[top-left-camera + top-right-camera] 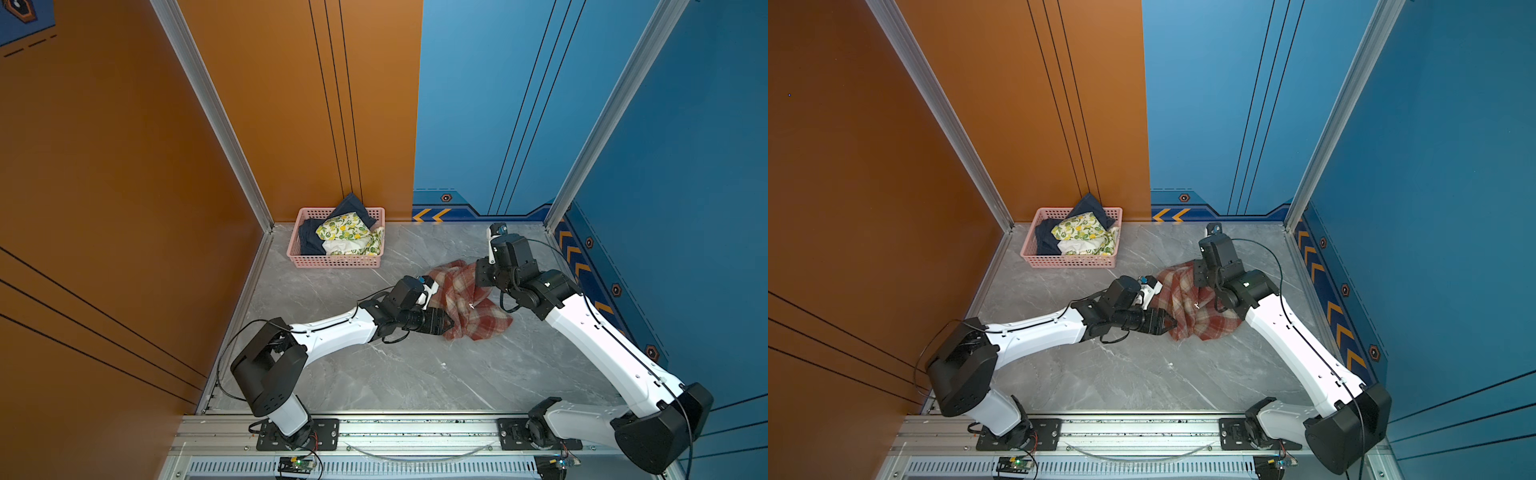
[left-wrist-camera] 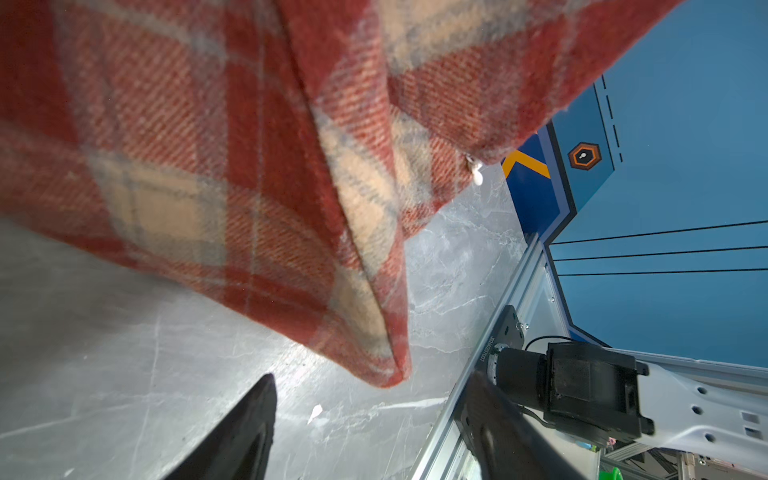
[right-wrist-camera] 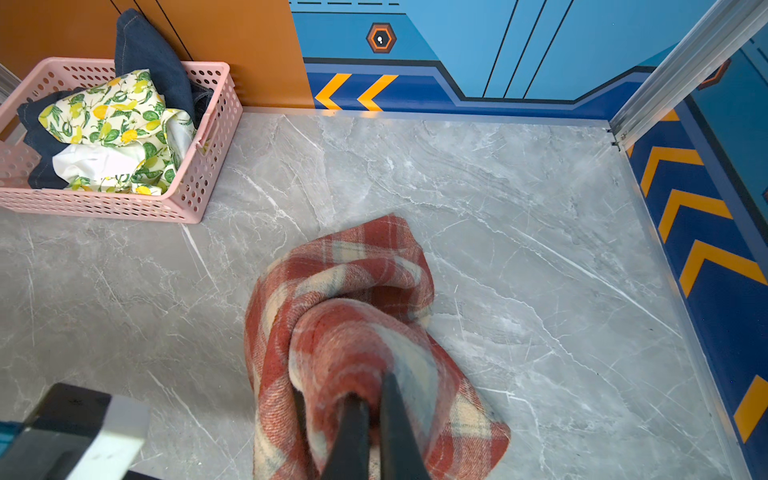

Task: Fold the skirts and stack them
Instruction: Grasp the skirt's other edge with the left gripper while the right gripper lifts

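Plaid skirt [image 3: 340, 291], unfolded, is clamped in the closed right gripper [image 3: 372, 395] right of centre on the table [image 1: 374, 374], the left gripper [image 1: 448, 325] spread at its near-left edge, while the lemon-print skirt [image 1: 345, 235] and denim skirt [image 1: 309, 241] are seen crumpled in the far-left basket [image 1: 332, 262], nothing stacked.

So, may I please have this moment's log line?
right gripper: shut on red plaid woolly skirt | left gripper: open | white lemon-print skirt, dark blue denim skirt: in pink perforated plastic basket
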`<state>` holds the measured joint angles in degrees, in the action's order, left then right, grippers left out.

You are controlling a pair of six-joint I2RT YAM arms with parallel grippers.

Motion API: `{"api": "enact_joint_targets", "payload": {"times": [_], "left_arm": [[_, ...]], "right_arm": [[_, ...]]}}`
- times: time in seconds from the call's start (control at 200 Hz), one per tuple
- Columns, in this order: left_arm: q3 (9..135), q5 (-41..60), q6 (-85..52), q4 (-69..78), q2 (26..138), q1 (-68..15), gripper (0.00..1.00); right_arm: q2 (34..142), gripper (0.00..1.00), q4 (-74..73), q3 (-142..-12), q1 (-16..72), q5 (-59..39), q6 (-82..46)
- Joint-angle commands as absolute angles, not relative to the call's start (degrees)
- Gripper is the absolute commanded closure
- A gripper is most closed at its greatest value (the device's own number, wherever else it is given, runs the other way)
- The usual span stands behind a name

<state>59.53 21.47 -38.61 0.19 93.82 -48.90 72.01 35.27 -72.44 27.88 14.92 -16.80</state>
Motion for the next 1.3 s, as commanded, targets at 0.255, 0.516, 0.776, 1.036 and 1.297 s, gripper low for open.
{"api": "enact_joint_targets", "payload": {"times": [0.255, 0.516, 0.776, 1.036, 1.297], "left_arm": [[66.0, 14.3, -36.7, -0.1, 102.3, -52.4, 0.53], [67.3, 9.6, -34.9, -1.3, 98.5, -51.5, 1.00], [71.5, 9.6, -33.3, -10.2, 84.5, -44.3, 1.00], [84.3, 16.4, -34.5, -16.0, 82.5, -34.1, 1.00], [95.7, 22.0, -38.1, -12.7, 90.1, -26.8, 1.00]], "right_arm": [[69.3, 1.00, 33.0, -71.4, 27.2, 14.8, -18.7], [66.4, 1.00, 32.8, -69.6, 26.5, 14.9, -19.5], [59.8, 1.00, 35.8, -71.7, 23.8, 15.9, -20.0], [55.8, 1.00, 41.1, -82.3, 19.1, 15.5, -19.5], [61.8, 1.00, 42.8, -93.1, 9.2, 8.4, -21.8]]}}
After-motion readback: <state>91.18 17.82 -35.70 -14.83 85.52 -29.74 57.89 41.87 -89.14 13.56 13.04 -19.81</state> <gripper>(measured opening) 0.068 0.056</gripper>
